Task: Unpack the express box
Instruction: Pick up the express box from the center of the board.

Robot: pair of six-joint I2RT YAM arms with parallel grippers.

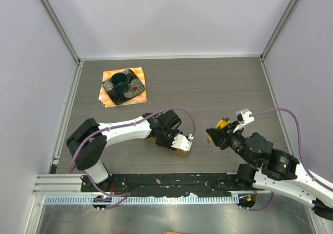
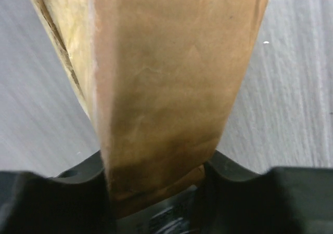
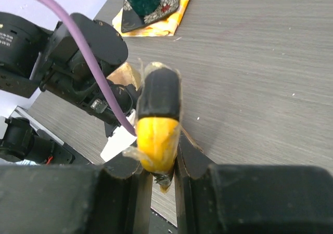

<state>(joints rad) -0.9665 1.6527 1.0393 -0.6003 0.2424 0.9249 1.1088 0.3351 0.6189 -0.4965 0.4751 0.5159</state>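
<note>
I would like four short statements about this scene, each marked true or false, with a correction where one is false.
1. The box sits between the fingers of the left pincer. True.
2. The right pincer is empty. False: it grips a yellow-and-black item wrapped in clear film.
3. The dish rests on an orange cloth. True.
4. The dish stands next to the right pincer. False: it stands far from it, at the far left of the top view.
</note>
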